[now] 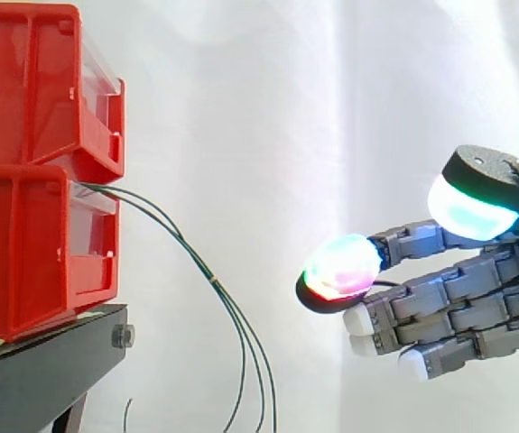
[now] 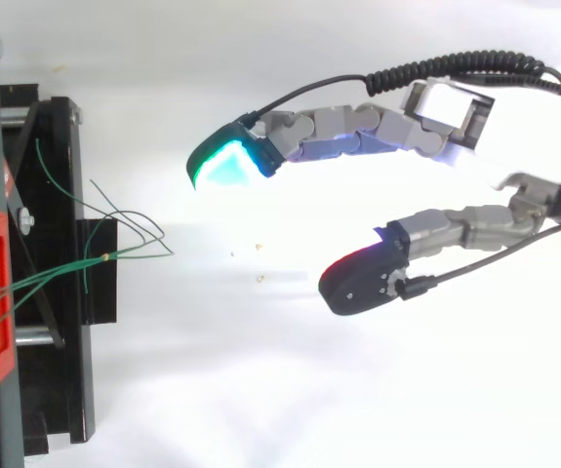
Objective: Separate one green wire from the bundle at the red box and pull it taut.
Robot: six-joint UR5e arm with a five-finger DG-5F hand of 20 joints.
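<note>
Two red boxes (image 1: pixel 33 171) are stacked on a black stand (image 1: pixel 51 361) at the left. A bundle of thin green wires (image 1: pixel 207 266) comes out at the lower box's front lip and droops down to the right in loose arcs; from above the wires (image 2: pixel 124 244) fan out over the stand. My hand (image 1: pixel 458 298) hangs to the right of the wires, well apart from them. Its fingers are nearly straight and spread, with the thumb set apart and nothing between them. In the top view the hand (image 2: pixel 436 107) has a wide gap between its two glowing pads.
A white curtain (image 1: pixel 286 108) backs the scene. The black stand (image 2: pixel 65 292) with its rails lies under the wires at the left edge. A few small crumbs (image 2: pixel 259 279) lie on the white surface between the stand and the hand.
</note>
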